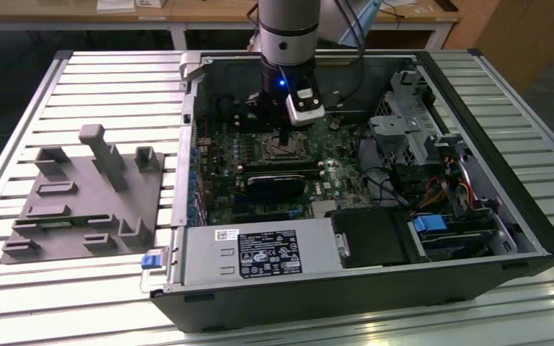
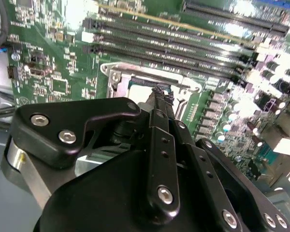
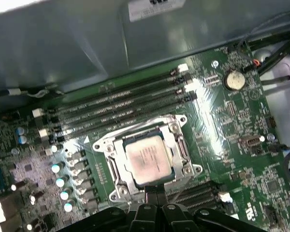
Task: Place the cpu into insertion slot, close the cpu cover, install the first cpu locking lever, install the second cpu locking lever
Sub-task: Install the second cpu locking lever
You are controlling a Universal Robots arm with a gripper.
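Slatted metal table (image 1: pixel 94 86) carries an open computer case (image 1: pixel 354 288), with a grey fixture (image 1: pixel 84 194) at the exterior view's left. Inside lies the green board (image 3: pixel 232 145). Over it hangs the arm (image 1: pixel 287 36), its gripper (image 1: pixel 284 137) just above the slot (image 3: pixel 147 162), fingers (image 2: pixel 159 104) pressed together on nothing. The cover (image 3: pixel 176 145) lies flat, framing the cpu (image 3: pixel 146 158) seated in the slot.

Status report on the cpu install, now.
Gripper low at the insertion slot's edge. Cpu seated in the slot, cpu cover down around it. Nothing in the way.
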